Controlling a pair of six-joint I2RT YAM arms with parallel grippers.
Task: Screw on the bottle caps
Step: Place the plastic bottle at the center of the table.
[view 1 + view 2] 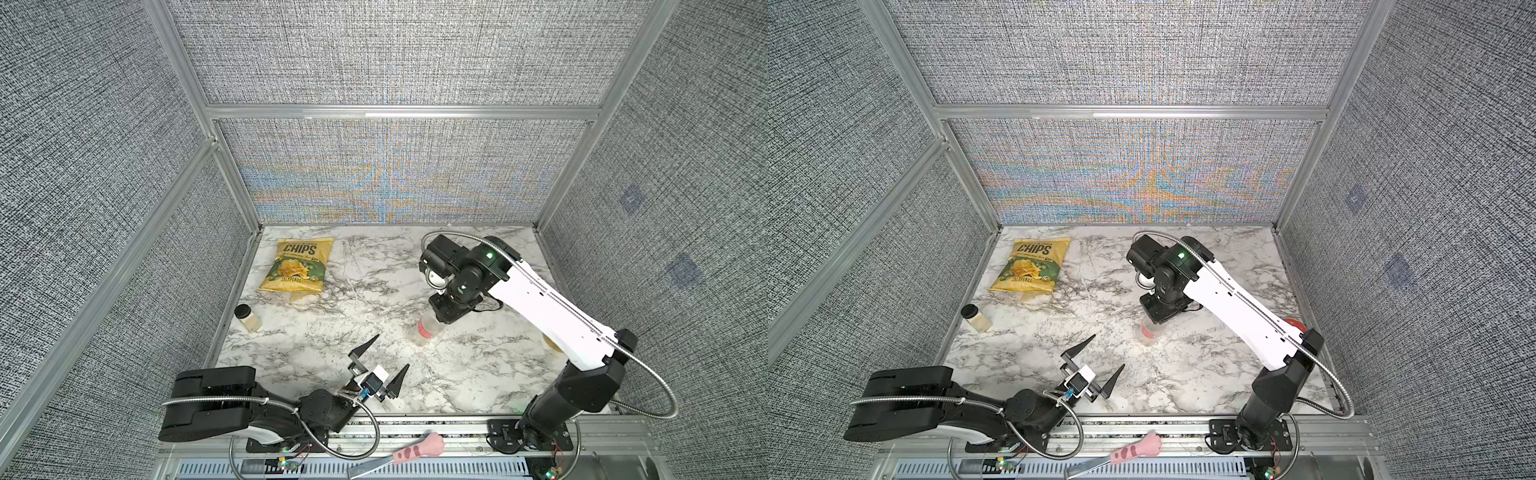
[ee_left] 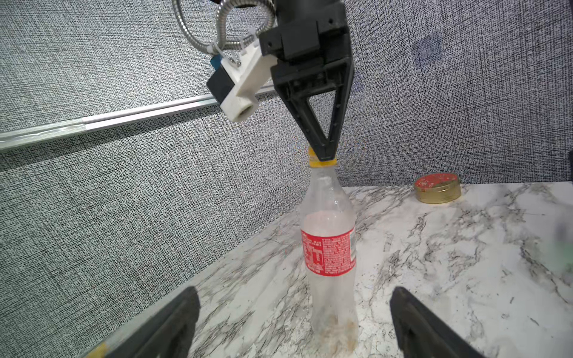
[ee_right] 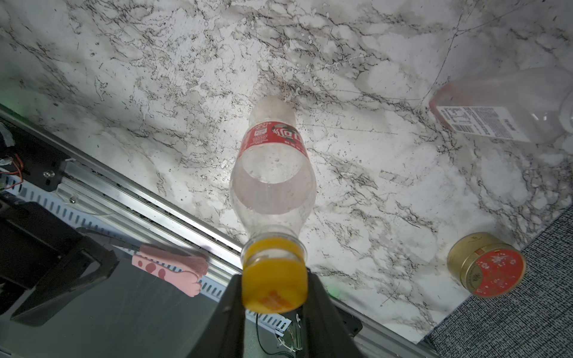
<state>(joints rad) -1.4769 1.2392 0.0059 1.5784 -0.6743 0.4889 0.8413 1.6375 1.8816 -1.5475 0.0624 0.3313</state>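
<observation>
One right claw (image 2: 324, 154) vertical, tight around orange-yellow cap (image 3: 274, 279).

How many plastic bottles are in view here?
2. Red-label bottle stands mid-table under the right gripper; pink-tinted bottle shows only in the right wrist view, partly cut off.

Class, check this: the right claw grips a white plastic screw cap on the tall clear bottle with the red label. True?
Wrong colour: the round plastic screw cap is orange-yellow, as the right wrist view shows. The right claw does grip it on the tall clear bottle with the red label.
</observation>
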